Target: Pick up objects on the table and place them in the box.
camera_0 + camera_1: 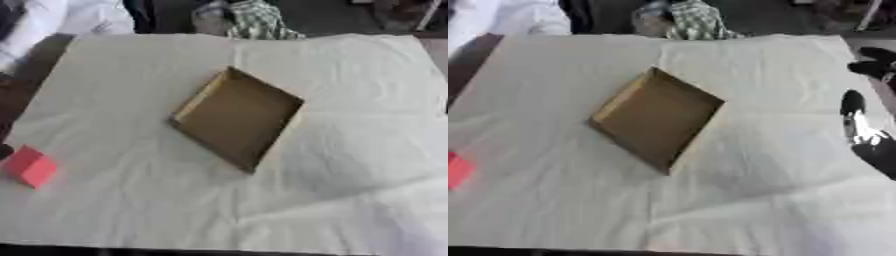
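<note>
At frame centre the box point(238, 118) sits empty; right hand point(859, 127), fingers straight, waits at right edge; next, likely reaching the red block point(31, 166) at lower left.

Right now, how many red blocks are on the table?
1. The red block lies near the table's left edge, apart from the box in the middle. None seems hidden.

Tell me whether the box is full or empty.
Empty. The box sits open on the white cloth, showing only its bare brown floor; the red object lies outside it.
</note>
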